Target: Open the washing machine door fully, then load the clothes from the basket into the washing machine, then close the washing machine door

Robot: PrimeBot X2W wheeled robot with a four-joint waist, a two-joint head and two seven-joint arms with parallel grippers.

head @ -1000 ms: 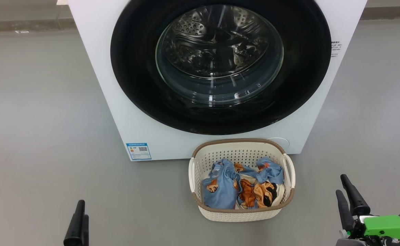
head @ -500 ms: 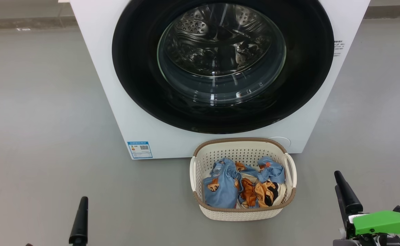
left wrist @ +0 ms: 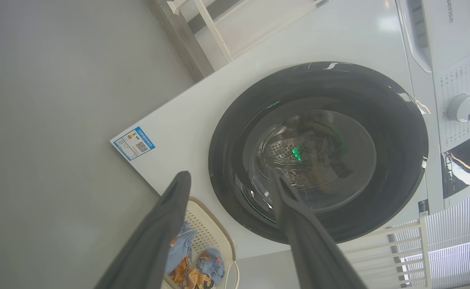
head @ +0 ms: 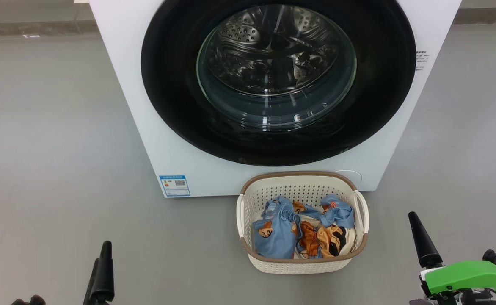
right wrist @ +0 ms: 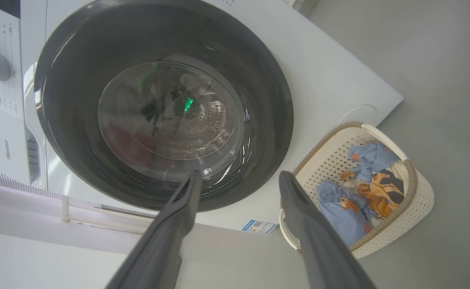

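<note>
Shows left gripper [left wrist: 230, 176] spread wide, empty; beyond fingertips, closed round glossy black door [left wrist: 395, 132]; between fingers, cream perforated basket [left wrist: 209, 226] holding blue bear-print clothes [left wrist: 209, 261].

The head view's top edge cuts off the washing machine door [head: 180, 106] at its upper rim, the blue label [head: 174, 185] has print too small to read, and the basket [head: 303, 264] hides the lower clothes [head: 277, 231].

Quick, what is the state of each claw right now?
Left claw: open, holding nothing.
Right claw: open, holding nothing.
</note>
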